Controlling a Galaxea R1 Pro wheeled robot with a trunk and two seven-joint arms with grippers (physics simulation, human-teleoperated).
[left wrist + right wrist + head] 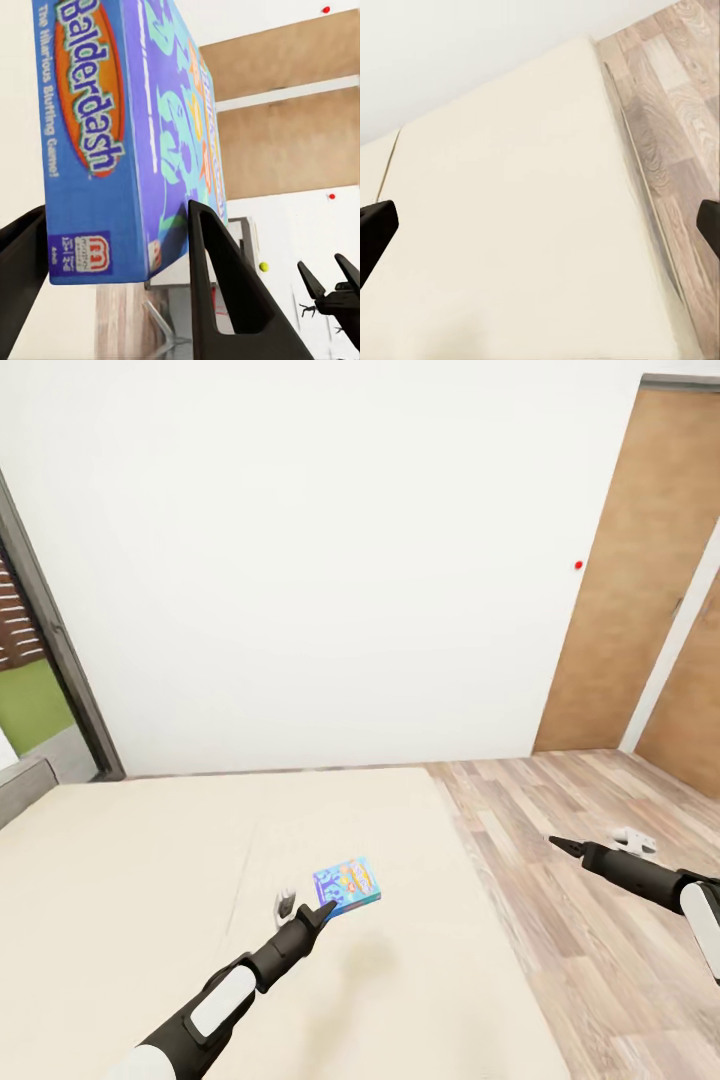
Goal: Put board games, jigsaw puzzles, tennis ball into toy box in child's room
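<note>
The blue board game (347, 887), a flat box printed "Balderdash" (112, 142), is over the beige bed (150, 880) near its middle. My left gripper (305, 908) is shut on the box's near edge, and both dark fingers (217, 285) press its sides. My right gripper (590, 842) hangs open above the wood floor beside the bed, with its fingers spread wide (540, 225) and nothing between them. In the left wrist view a tiny yellow-green tennis ball (263, 266) shows far off. The toy box and the other toys are out of view.
Two brown doors (630, 580) stand in the white wall at the right. A dark-framed window (30, 660) and the grey headboard (20, 785) are at the left. Wood-plank floor (560, 940) runs along the bed's right side.
</note>
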